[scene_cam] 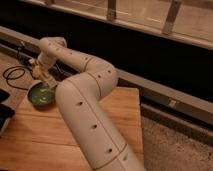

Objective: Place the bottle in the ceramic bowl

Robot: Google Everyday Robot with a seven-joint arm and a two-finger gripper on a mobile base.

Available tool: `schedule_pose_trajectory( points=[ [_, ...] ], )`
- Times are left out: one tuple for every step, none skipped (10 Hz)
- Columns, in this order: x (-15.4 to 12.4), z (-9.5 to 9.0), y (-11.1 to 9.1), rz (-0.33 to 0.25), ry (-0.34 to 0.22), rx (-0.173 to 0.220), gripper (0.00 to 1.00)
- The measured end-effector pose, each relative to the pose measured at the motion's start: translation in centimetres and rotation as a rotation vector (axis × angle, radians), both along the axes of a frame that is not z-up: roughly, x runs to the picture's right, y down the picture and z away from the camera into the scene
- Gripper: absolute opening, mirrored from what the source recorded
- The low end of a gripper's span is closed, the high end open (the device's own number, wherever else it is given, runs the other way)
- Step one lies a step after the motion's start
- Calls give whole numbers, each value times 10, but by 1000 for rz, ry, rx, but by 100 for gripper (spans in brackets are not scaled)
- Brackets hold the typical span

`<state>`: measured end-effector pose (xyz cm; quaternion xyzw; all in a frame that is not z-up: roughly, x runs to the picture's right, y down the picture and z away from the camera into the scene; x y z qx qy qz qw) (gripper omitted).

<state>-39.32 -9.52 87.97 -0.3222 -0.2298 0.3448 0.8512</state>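
- The ceramic bowl (41, 95) is small, round and shallow, with a glossy green glaze and a darker rim; it sits on the wooden surface (120, 107) near its far left corner.
- The bottle (38, 70) shows only as a pale, slim shape at the tool (43, 76), just above the far rim of the bowl; its cap and label cannot be made out.
- Its long axis seems to run roughly upright with a slight lean, but which end is up cannot be told.
- The tool hangs just over the bowl's far edge, at the end of the white arm (82, 100); it appears to be clenched around the bottle, though the fingers themselves are hard to separate from it.
- The arm's thick white segments sweep from the lower middle of the view up and left, covering the right side of the bowl and much of the surface.
- A black cable (14, 75) lies coiled on the floor left of the bowl, beyond the surface's edge.
- A dark object (5, 112) sits at the left edge of the view, near the bowl.
- A long metal rail (165, 92) runs behind the surface below a dark wall.
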Motion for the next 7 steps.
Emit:
schedule_pose_trajectory(
  points=[
    [-4, -4, 8, 15, -33, -26, 0],
    [-13, -8, 19, 9, -65, -53, 0],
    [-21, -12, 25, -3, -95, -74, 0],
    [-23, -11, 28, -8, -108, -88, 0],
    [-22, -12, 26, -5, -109, -87, 4],
    [-21, -11, 26, -5, -107, -87, 14],
    [-23, -12, 27, -7, -109, -87, 23]
  ],
)
